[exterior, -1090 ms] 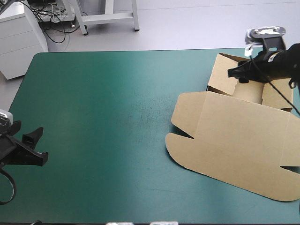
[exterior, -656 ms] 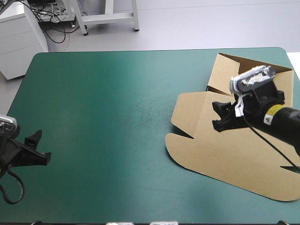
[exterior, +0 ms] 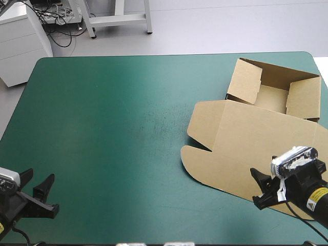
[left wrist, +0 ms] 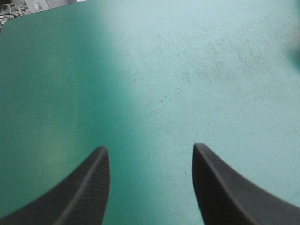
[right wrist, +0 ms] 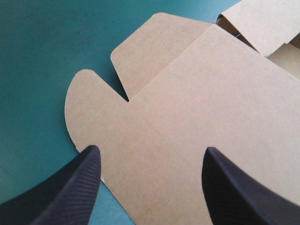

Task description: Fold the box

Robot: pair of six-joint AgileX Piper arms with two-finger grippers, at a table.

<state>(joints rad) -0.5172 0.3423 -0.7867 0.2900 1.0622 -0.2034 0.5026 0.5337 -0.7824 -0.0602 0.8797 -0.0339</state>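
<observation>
Found the box (exterior: 256,138) on the counter's (exterior: 118,128) right half: walls raised by the far edge, lid (right wrist: 187,117) flat nearer. Judged it light, stiff, bending only at creases; best pinched at the lid's near rim. Saw right end effector (right wrist: 151,149) partly open, empty, over the lid; left end effector (left wrist: 150,150) likewise, over bare counter. Noted ample room leftward.

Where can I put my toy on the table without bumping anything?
The teal-green cover is bare across its left and middle, from the far edge to the left gripper at the near left corner. The right side is crowded: the box and its flat lid fill it, with the right gripper over the lid's near edge.
</observation>
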